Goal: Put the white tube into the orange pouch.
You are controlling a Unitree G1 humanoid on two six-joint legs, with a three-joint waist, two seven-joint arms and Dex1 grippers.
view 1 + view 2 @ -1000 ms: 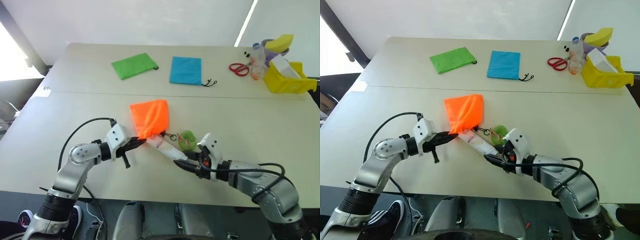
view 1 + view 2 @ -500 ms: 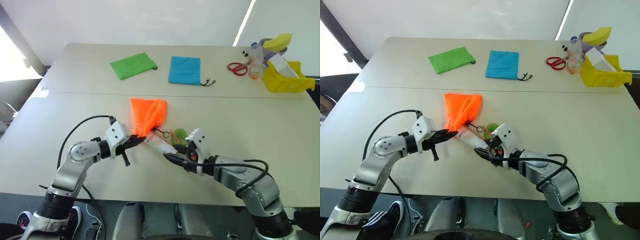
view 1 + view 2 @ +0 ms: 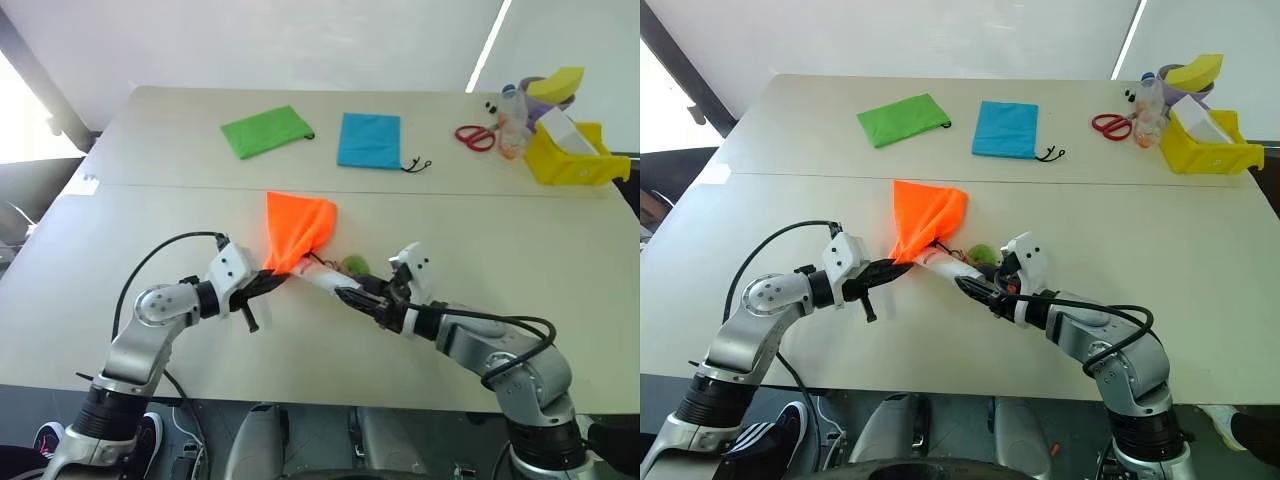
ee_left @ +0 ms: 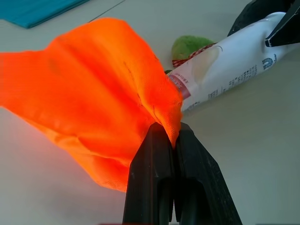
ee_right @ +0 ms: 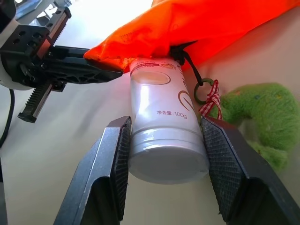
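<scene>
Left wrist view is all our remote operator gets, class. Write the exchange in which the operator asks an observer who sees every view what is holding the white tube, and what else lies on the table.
Operator: I see my fingers pinching the orange pouch. What holds the white tube?
Observer: The right gripper has the white tube between its two fingers, near the tube's end.
Operator: Is the tube going in?
Observer: Its far end sits at the mouth of the orange pouch, which the left gripper lifts by an edge.
Operator: Anything else out there?
Observer: A green pouch and a blue pouch lie flat at the table's far side; red scissors lie beside a yellow bin.
</scene>
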